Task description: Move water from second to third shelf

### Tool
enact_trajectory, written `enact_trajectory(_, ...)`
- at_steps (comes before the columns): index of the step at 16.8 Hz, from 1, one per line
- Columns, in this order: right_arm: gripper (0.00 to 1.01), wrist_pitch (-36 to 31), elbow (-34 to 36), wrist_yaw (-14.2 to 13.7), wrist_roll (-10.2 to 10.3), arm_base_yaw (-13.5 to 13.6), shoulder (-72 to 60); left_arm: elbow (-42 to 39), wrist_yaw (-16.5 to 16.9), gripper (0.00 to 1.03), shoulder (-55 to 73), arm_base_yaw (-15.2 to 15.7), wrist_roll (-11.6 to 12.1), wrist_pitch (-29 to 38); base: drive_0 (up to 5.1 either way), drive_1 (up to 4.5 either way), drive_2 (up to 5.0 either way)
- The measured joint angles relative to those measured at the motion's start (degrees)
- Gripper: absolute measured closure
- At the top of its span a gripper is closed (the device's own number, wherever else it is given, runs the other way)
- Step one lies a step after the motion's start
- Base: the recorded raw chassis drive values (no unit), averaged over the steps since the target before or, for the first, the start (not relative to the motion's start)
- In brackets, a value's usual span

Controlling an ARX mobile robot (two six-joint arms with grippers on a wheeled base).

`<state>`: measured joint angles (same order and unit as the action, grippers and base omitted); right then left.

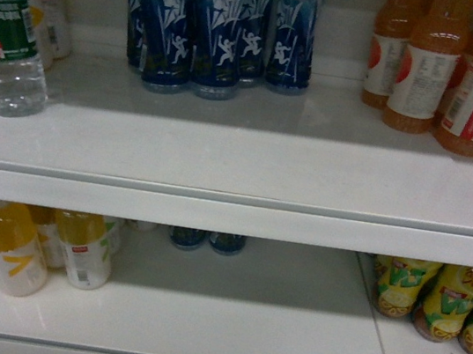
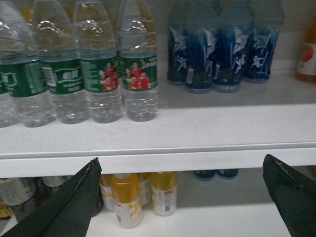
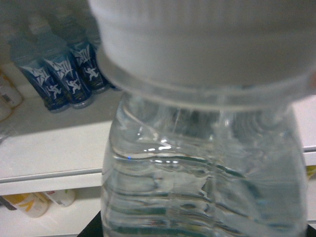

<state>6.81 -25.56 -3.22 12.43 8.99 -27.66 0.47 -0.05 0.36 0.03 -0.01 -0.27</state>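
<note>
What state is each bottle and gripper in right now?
Water bottles: upright in a row, on the shelf.
Blue sports drinks: upright, grouped mid-shelf.
Orange bottles: upright, at right.
Left gripper: open, empty.
Capped water bottle: close under the right wrist camera; grip unseen.

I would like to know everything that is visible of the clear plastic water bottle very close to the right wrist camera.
The clear ribbed plastic water bottle fills most of the right wrist view. Only its top shows: a white ridged screw cap, closed, a clear collar ring below it, and a rounded shoulder with horizontal ribs. Water reaches the shoulder. It looks upright; no label is in view. A dark shape at the lower left edge meets it; whether that grips it cannot be told.
</note>
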Motion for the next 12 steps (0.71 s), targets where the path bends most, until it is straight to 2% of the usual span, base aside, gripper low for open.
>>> enact_trajectory(12, 0.58, 0.13, 0.0, 0.04, 0.02, 0.0, -0.33, 0.0, 0.02, 0.05, 0.0, 0.0, 0.0, 0.09, -5.0, 2.42, 2.4)
